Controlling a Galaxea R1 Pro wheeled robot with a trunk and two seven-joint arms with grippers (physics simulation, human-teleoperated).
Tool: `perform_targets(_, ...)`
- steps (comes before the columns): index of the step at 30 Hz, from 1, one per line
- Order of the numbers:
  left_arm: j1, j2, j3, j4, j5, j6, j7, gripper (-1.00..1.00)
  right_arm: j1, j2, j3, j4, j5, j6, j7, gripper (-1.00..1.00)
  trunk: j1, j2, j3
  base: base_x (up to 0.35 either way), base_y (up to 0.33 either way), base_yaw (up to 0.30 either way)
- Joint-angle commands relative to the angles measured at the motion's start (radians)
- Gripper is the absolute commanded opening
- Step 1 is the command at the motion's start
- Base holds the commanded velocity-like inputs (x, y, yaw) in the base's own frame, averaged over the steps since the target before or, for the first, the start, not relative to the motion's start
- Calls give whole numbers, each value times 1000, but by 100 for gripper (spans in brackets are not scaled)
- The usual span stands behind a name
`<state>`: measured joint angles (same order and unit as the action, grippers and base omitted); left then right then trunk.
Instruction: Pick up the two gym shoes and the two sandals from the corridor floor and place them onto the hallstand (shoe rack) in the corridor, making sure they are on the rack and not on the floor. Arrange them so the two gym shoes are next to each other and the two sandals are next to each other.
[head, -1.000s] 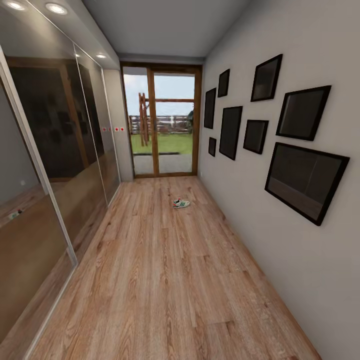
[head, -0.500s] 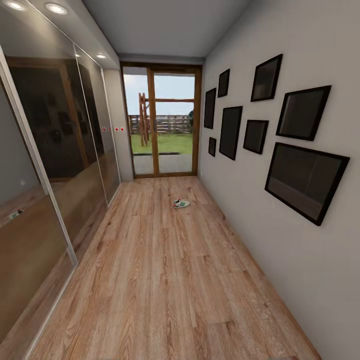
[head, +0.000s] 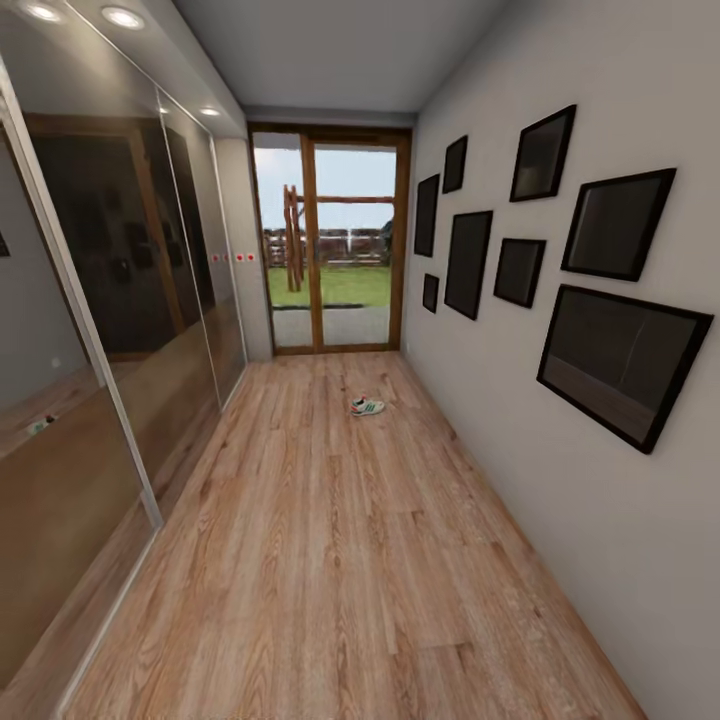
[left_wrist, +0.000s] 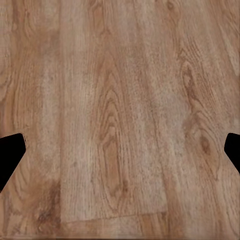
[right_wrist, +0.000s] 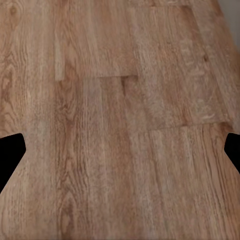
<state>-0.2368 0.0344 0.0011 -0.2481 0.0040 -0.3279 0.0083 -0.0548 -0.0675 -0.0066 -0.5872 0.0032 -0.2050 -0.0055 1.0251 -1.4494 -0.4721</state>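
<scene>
Since a second ago our whole view has shifted slightly as the camera moved; the lone sneaker (head: 367, 406) itself lies where it was, white with green stripes, small and far off on the wood-plank floor (head: 330, 560) near the glass door (head: 330, 250). Glossy mirrored wardrobe panels (head: 110, 300) line one side; flat black rectangular frames (head: 620, 360) hang on the matte wall opposite. Below our left gripper (left_wrist: 120, 155) and right gripper (right_wrist: 120, 155) we see grained laminate, with the dark fingertips (left_wrist: 10, 155) spread wide at the picture's edges, holding nothing.
</scene>
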Motion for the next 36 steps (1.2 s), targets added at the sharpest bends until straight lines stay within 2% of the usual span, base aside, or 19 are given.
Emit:
perform_targets(1,-1,0,0,1,0,-4,1,100,0,0,-1,0,0,-3,-1,100,0,-1,-2,0,0,190)
perform_targets(11,-1,1,0,1,0,-7,1,100,0,1,-1,3,-2,-2,-1,100,0,-1,-11,-76,-58,220)
perform_targets(23,-1,1,0,1,-1,-48,1,100,0,2,-1,3,-2,-2,-1,100,0,-1,-21,-223,-189,230)
perform_targets(36,-1,2,2,0,-1,-55,7,100,0,4,0,3,-2,-2,-1,100,0,-1,-33,-189,-205,231)
